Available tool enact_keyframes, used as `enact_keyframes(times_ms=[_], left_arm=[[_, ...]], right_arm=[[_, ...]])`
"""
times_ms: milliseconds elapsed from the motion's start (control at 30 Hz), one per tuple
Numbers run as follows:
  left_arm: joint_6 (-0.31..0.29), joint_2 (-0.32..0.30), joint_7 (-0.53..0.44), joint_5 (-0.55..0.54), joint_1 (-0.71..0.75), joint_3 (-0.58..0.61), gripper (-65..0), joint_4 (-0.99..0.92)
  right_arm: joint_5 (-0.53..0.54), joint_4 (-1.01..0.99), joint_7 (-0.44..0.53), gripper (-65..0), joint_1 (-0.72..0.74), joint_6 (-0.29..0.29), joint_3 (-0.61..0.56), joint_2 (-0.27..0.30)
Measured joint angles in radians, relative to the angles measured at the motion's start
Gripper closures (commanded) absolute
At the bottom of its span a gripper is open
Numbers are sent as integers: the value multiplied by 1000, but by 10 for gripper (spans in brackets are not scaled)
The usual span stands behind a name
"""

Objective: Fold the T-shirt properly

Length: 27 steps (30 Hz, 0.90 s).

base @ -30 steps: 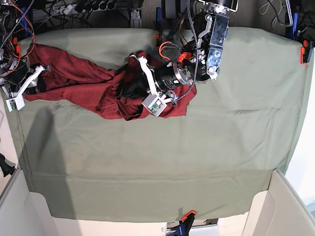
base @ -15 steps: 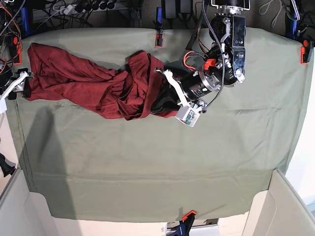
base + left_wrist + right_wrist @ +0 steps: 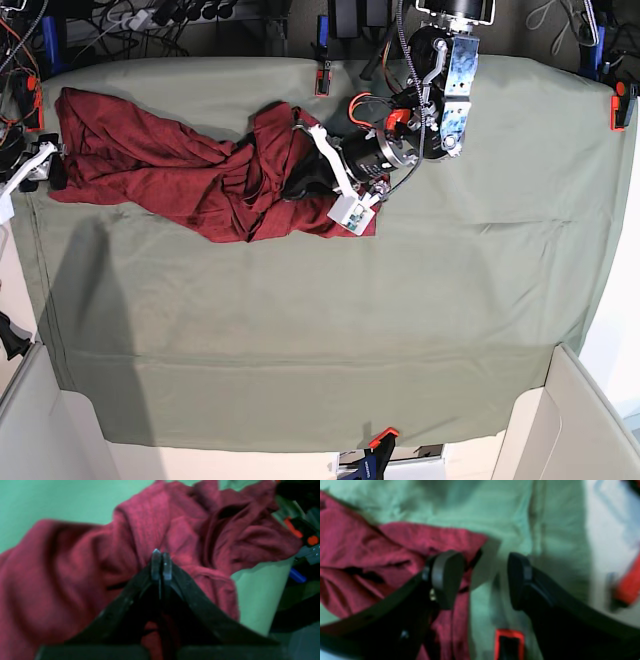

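**Item: T-shirt**. Brick-red knit, lying crumpled along the far left part of the table cloth. It forms a long rumpled band, bunched thickest at its right end. No sleeve, hem or collar can be told apart in the heap. Not flat, not folded; by the look of it the task is at its start.

**Item: left gripper**. It sits at the bunched right end of the shirt. Fingertips are pressed together. In the wrist view red cloth lies all round and behind the tips, but nothing shows between them; whether a thin ply is pinched, I cannot tell.

**Item: right gripper**. It is at the shirt's left end, near the table's left edge. Jaws stand well apart. One finger lies over red cloth, the other over bare green cloth. Nothing is held.

**Item: table cloth.** Sage green, clipped at the far edge with orange-handled clamps. Loose wrinkles run near the front.

**Hazards, judged:**
- A blind pull by the left arm may drag the whole heap instead of spreading it, since the layers are tangled.
- The right jaws straddle the shirt's edge; closing there may nip the green cloth along with the shirt, or miss the shirt.
- Lifting the green cloth would ruck the work surface.
- Grasping an unidentified layer risks a twisted, lopsided fold.
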Motion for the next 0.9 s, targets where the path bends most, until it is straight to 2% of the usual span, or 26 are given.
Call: enact_keyframes(times_ms=[167, 467, 700, 900], left_arm=[[0, 48, 45, -26, 3, 24, 0, 21], [0, 47, 45, -36, 3, 23, 0, 61], [0, 47, 61, -37, 2, 23, 0, 61], [0, 47, 61, -38, 2, 23, 0, 61]], right_arm=[[65, -49, -36, -330, 6, 42, 0, 0], [165, -66, -126, -330, -11, 73, 0, -3], [176, -66, -125, -330, -10, 73, 0, -8], [182, -64, -111, -330, -10, 72, -8, -53]])
